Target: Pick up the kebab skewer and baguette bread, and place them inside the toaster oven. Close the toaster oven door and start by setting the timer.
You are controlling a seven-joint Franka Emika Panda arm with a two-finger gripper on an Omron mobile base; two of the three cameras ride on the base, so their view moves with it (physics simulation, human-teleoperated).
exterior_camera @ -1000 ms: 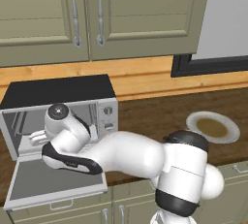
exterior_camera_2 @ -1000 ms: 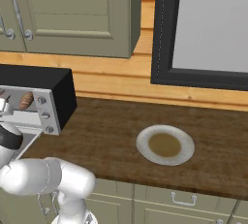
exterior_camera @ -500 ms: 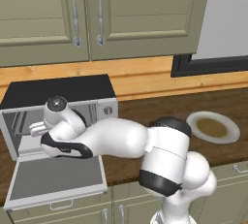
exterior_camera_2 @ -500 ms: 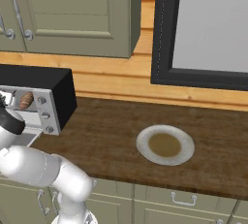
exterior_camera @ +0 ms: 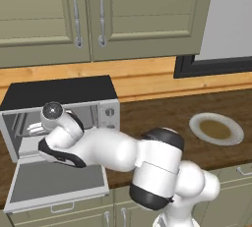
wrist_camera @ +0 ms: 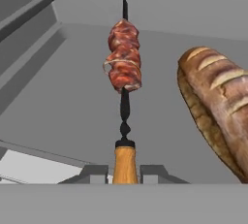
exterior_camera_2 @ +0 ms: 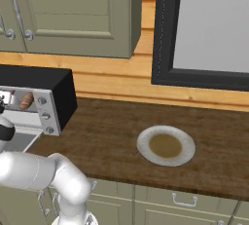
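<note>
We see the kebab skewer pinched by its wooden handle in our closed claw, pointing ahead into the toaster oven. The baguette bread lies just right; open floor left.

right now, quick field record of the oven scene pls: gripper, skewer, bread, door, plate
gripper: shut on the kebab skewer's wooden handle, inside the oven
kebab skewer: held, meat end pointing deeper into the oven
baguette bread: inside the toaster oven, beside the skewer
toaster oven door: open, folded down flat
plate: on the counter, apart from the oven
</note>
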